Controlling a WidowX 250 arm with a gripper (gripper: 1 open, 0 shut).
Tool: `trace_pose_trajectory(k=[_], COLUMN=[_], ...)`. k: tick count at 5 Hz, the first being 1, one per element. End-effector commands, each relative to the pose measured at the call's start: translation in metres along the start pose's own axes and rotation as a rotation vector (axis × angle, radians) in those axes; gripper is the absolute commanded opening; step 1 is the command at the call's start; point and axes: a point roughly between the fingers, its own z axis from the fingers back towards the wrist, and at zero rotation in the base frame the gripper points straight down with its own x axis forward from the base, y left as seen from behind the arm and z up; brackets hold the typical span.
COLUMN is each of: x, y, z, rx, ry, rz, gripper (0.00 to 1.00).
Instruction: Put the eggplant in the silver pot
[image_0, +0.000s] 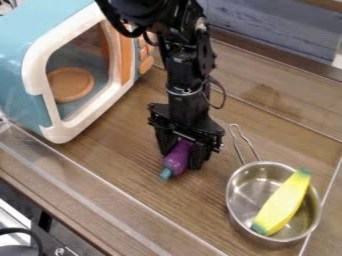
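camera view | end effector (187, 148) down over the eggplant (177, 160), mid-frame on the counter (114, 160); can't tell if it's open or gripping tbh | I'd centre on the fat part, squeeze, check it's snug; lift straight up, then over to the silver pot (242, 191), lower right

A toy kitchen setup: a teal and white toy microwave (60, 70) and a small steel pot (271, 205) stand on a wood-grain counter (127, 190).
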Motion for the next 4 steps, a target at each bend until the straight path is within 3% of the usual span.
trace_pose_trajectory(k=[1,2,4], x=[0.004,0.003,0.001], y=[0.001,-0.007,-0.001], z=[0.011,0.012,0.042], rx=[-0.003,-0.008,-0.021], ry=[-0.055,-0.044,-0.027], rz=[-0.001,0.02,0.052], gripper=[1.0,0.0,0.0])
